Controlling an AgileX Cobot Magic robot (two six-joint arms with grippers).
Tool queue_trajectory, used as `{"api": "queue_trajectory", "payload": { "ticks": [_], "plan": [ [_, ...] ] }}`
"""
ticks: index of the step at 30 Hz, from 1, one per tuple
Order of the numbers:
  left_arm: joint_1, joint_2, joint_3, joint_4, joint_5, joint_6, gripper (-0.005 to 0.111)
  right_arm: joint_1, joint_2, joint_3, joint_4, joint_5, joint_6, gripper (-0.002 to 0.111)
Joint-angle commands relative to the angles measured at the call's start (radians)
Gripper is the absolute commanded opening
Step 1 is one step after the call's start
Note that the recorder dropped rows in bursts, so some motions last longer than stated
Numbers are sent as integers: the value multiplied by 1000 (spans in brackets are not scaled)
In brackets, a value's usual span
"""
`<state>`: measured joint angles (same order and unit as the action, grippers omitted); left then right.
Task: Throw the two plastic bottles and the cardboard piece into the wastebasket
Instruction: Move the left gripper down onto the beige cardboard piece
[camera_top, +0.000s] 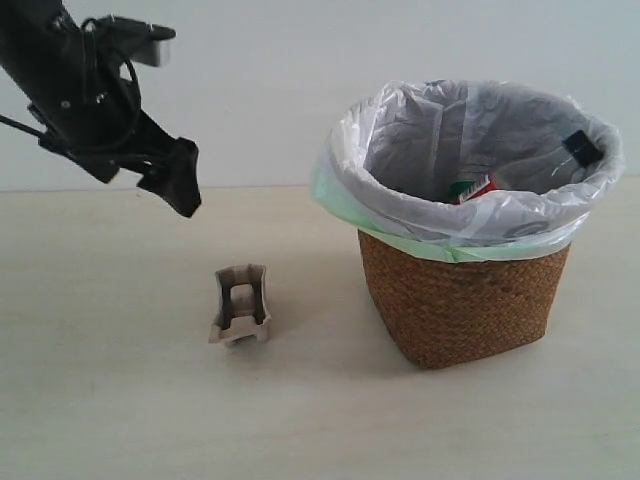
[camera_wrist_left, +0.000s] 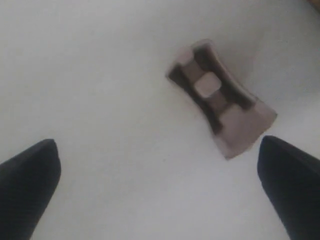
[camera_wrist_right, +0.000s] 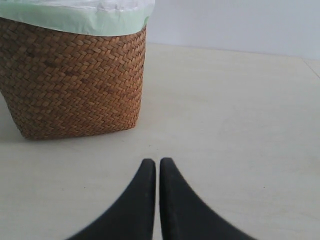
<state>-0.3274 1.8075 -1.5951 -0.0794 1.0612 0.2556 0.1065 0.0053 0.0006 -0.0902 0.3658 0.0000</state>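
The grey-beige cardboard piece (camera_top: 240, 304) stands on the table left of the wastebasket (camera_top: 465, 300), a brown wicker basket with a white-and-pale-green bag over its rim. Inside it I see the black-capped bottle (camera_top: 575, 152) and its red label; the green-capped bottle is hidden apart from a trace of green. My left gripper (camera_top: 178, 185) hangs above and left of the cardboard, open and empty. In the left wrist view the cardboard piece (camera_wrist_left: 220, 105) lies ahead of the wide-apart fingers (camera_wrist_left: 30, 175). My right gripper (camera_wrist_right: 157, 162) is shut on nothing, low over the table near the wastebasket (camera_wrist_right: 75, 80).
A pale wall rises behind the light wooden table (camera_top: 120, 420). The right arm is outside the exterior view.
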Motion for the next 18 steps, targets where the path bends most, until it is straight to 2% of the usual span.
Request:
{"api": "queue_trajectory", "payload": {
  "ticks": [1,4,15,18],
  "plan": [
    [3,53,71,-193,-143,31,109,-5,-5,-1,-2,-9,0,0],
    [3,108,79,-294,-198,58,109,-5,-5,-1,-2,-9,0,0],
    [-2,291,79,-311,-279,58,109,-5,-5,-1,-2,-9,0,0],
    [-16,313,79,-343,-300,112,109,-5,-5,-1,-2,-9,0,0]
  ]
}}
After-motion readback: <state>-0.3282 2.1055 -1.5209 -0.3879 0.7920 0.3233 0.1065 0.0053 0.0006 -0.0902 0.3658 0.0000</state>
